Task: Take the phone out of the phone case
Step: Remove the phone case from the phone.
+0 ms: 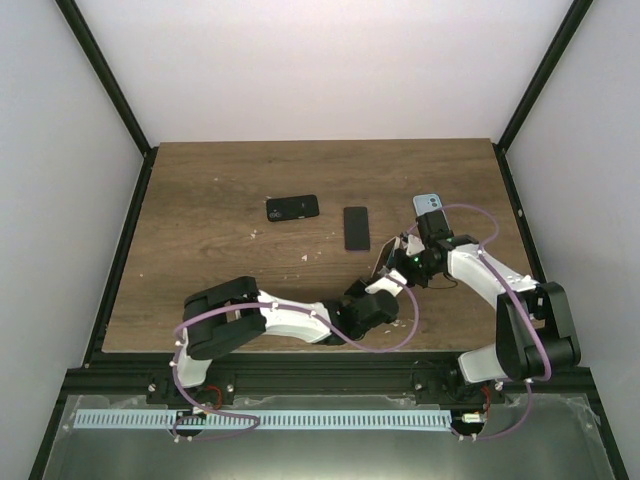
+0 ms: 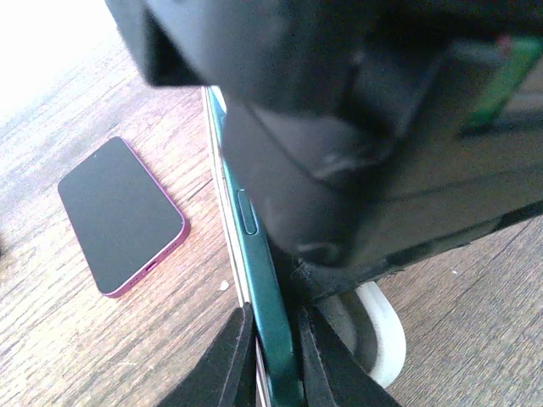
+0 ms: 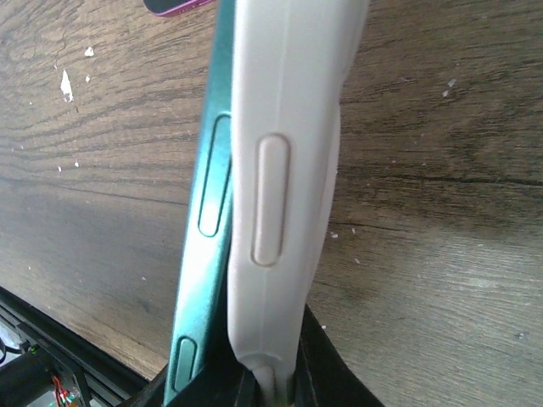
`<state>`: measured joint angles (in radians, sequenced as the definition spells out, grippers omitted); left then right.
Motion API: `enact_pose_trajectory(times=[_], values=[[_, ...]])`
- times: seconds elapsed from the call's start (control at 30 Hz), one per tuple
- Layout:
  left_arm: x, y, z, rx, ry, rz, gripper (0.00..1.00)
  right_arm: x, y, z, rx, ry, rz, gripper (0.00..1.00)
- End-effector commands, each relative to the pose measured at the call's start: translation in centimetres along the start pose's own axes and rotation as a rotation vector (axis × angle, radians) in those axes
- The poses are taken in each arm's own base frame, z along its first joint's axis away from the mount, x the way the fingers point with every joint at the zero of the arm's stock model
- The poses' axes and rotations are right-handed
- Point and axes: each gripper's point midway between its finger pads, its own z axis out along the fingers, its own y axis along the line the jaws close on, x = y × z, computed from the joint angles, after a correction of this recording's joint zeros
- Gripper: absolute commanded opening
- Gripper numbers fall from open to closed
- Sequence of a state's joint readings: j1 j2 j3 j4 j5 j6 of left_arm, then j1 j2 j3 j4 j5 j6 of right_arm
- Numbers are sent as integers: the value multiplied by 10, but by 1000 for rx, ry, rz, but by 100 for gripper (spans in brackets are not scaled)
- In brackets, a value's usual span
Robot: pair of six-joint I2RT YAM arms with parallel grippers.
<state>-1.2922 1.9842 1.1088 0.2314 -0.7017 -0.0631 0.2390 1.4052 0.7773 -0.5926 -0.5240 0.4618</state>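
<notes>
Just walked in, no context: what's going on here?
The left gripper pinches the teal phone by its edge; the right gripper pinches the white case. Along the visible side the phone stands apart from the case, but it is not fully out. A purple phone and a dark phone lie flat on the table.

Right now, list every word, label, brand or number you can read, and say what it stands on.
No text can be read in any view.
teal phone: side buttons only, no markings.
white case: plain, no print.
purple phone: dark, blank screen.
black phone: any marks are too small to read.
</notes>
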Motion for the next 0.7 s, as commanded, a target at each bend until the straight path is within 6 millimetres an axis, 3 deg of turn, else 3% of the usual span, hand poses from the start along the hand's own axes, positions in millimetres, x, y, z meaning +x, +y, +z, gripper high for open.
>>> enact_pose_trajectory(times=[0.0, 0.33, 0.67], values=[[-7, 18, -3, -32, -18, -41, 0, 10, 12, -8, -38, 26, -56, 1], [-24, 28, -20, -7, -53, -153, 0, -6, 0, -15, 66, -59, -83, 1], [-34, 42, -57, 27, -103, -261, 0, -18, -3, -29, 118, -149, -118, 1]])
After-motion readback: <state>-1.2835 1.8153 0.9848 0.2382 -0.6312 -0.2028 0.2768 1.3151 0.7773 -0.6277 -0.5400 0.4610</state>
